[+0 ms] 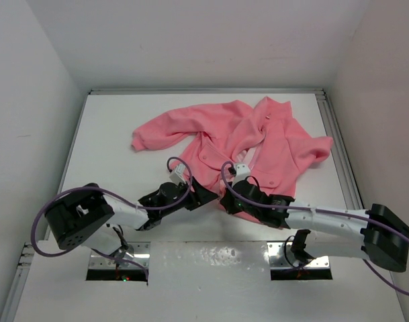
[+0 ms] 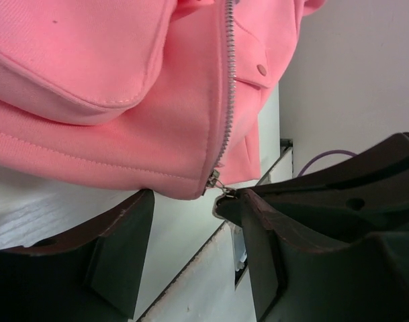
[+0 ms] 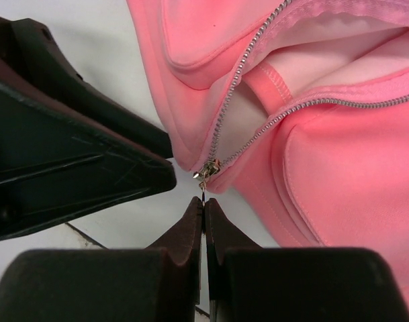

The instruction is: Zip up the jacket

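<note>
Starting at the left, the left gripper (image 1: 204, 194) sits at the near edge of the jacket (image 1: 211, 127) with its jaws apart. Its wrist view shows the hem (image 2: 123, 171) just beyond the gap and not pinched. The jacket lies spread on the table (image 1: 110, 134), with the sleeves and collar (image 1: 271, 111) on the far side and the hem nearest the arms.

Just right of that open gripper is the slider (image 3: 208, 168), at the very bottom of the zip. Above it the two rows of teeth (image 3: 258, 131) spread apart, so the front is open almost all the way.

Further right, the right gripper (image 3: 203, 203) has its fingers pressed together on the zipper pull (image 3: 202, 190) (as far as its own camera shows, the tab disappears into the seam between them).

The relation that matters is the line of the zip. It runs from the slider away from the arm bases, slanting rightwards toward the collar. The pull should probably go along that line, and the right arm is the one placed to do it. The left gripper, just beside the hem, looks best placed to hold the fabric down, otherwise the jacket may simply slide with the pull.
</note>
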`<state>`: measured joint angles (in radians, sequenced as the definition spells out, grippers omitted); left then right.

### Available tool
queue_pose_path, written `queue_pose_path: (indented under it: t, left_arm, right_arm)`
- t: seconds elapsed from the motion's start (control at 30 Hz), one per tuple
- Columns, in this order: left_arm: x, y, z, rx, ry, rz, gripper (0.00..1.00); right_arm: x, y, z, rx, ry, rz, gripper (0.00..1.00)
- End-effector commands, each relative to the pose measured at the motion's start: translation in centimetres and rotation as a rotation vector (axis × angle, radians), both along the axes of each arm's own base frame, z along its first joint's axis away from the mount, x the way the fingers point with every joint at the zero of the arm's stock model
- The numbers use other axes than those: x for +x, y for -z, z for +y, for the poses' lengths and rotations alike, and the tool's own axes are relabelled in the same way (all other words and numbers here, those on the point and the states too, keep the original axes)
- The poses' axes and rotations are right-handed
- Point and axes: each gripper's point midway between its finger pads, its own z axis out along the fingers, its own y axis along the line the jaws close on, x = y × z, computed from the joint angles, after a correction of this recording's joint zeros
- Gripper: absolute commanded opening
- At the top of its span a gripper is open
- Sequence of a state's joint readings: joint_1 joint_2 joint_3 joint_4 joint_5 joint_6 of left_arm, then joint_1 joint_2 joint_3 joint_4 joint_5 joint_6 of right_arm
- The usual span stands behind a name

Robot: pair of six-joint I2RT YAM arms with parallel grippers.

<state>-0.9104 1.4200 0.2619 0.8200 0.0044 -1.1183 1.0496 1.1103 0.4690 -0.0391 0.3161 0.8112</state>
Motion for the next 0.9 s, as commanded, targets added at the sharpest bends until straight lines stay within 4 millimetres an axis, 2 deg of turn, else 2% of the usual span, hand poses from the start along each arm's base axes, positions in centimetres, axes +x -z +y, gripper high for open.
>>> queue_pose_path:
  t: [0.0,0.1,0.27,0.57,0.63,0.67,0.83,0.87]
  left_arm:
    - [0.5,-2.4,-1.4,-0.097,0.004,-0.041,0.5]
    - [0.6,-2.6,-1.5,-0.117,-0.001,-0.04,0.46]
    - [1.5,-2.9,-1.0,-0.14,-0.066,-0.051,0.45]
    - [1.5,-2.7,-1.7,-0.164,-0.074,-0.038,0.41]
    - [1.3,-2.5,-1.7,-0.177,-0.077,-0.034,0.35]
    - [1.3,-2.5,-1.6,-0.187,-0.088,-0.03,0.3]
    - [1.3,-2.4,-1.5,-0.192,-0.105,-0.029,0.2]
    - [1.2,-2.3,-1.5,-0.193,-0.104,-0.028,0.14]
  right_arm:
    - [-0.2,-0.8,0.7,0.052,-0.015,-0.006,0.0]
    - [-0.3,-0.8,0.7,0.056,-0.018,-0.005,0.0]
    - [-0.3,-1.4,1.0,0.093,-0.02,-0.013,0.0]
    - [-0.5,-1.4,1.3,0.114,-0.028,-0.007,0.0]
    - [-0.5,-1.4,1.5,0.119,-0.033,-0.007,0.0]
    - [-0.5,-1.5,1.5,0.12,-0.032,-0.006,0.0]
    - [-0.5,-1.4,1.4,0.114,-0.031,-0.007,0.0]
    - [-0.5,-1.4,1.3,0.111,-0.029,-0.008,0.0]
